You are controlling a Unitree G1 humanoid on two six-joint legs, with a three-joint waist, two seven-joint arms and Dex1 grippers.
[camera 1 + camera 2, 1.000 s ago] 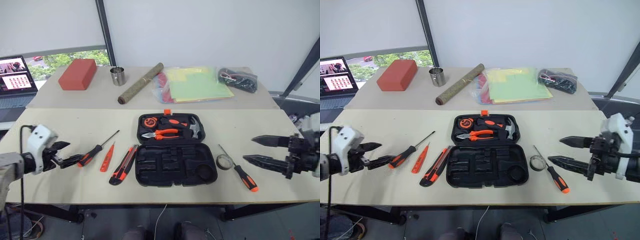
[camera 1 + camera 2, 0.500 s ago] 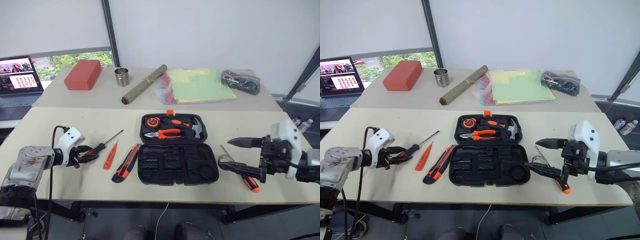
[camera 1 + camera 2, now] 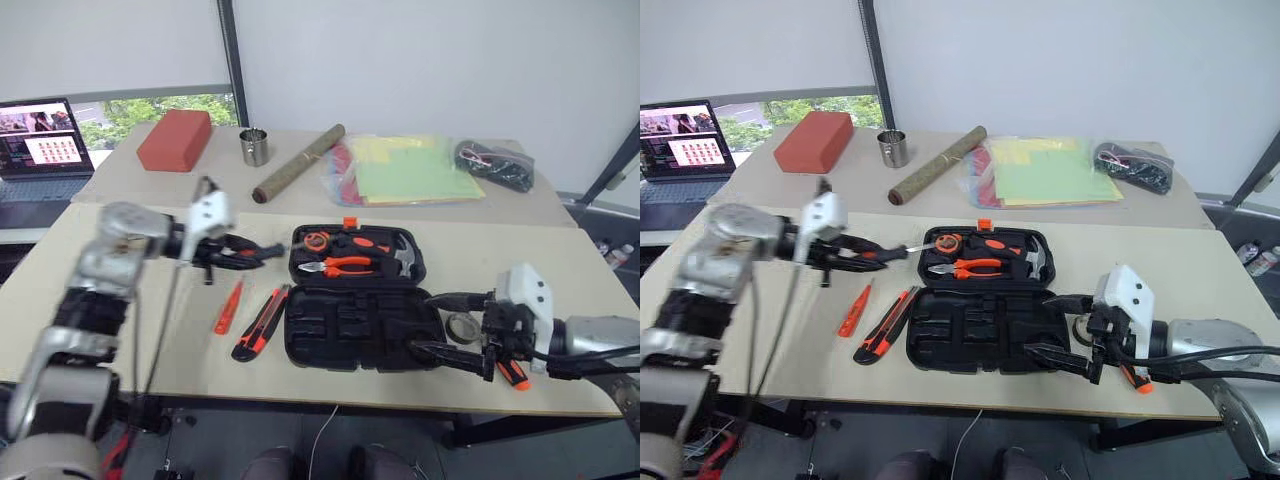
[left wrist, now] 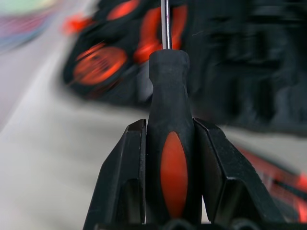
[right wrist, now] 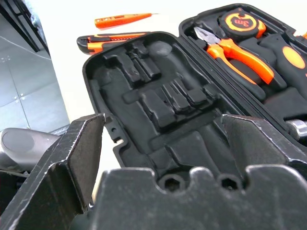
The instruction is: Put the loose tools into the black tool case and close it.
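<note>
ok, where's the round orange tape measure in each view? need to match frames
Left eye: round orange tape measure at the left end of the far half of the open black plastic tool case.
Right eye: same spot.
Left wrist: likely the blurred orange disc beyond the held orange-and-black screwdriver.
Right wrist: in the case's tool-filled half.
Shared landmark: orange-handled pliers right beside it.
</note>
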